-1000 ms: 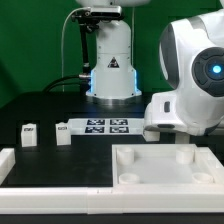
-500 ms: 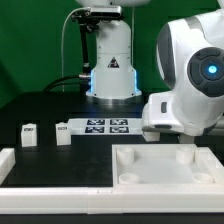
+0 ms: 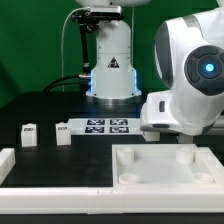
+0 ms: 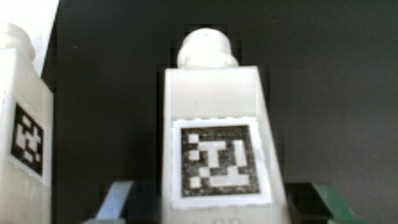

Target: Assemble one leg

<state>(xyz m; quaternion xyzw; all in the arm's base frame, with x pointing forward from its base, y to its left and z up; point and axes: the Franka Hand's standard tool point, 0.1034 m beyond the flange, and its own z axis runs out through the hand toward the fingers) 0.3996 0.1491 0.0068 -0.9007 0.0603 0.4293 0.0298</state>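
In the wrist view a white leg (image 4: 214,110) with a black-and-white tag stands between my fingers. My gripper (image 4: 226,203) is closed on the leg and holds it. A second leg (image 4: 22,115) stands beside it at the picture's edge. In the exterior view two more legs (image 3: 29,133) (image 3: 62,133) stand on the black table at the exterior view's left. The arm's big white body (image 3: 190,80) hides the gripper and the legs near it there.
The marker board (image 3: 105,127) lies in the middle of the table. The large white square piece with round sockets (image 3: 165,170) lies in front at the exterior view's right. A white raised border (image 3: 20,165) runs along the front left. The robot base (image 3: 110,60) stands behind.
The arm's body has shifted slightly toward the exterior view's left. The legs on the table and the other parts have not moved.
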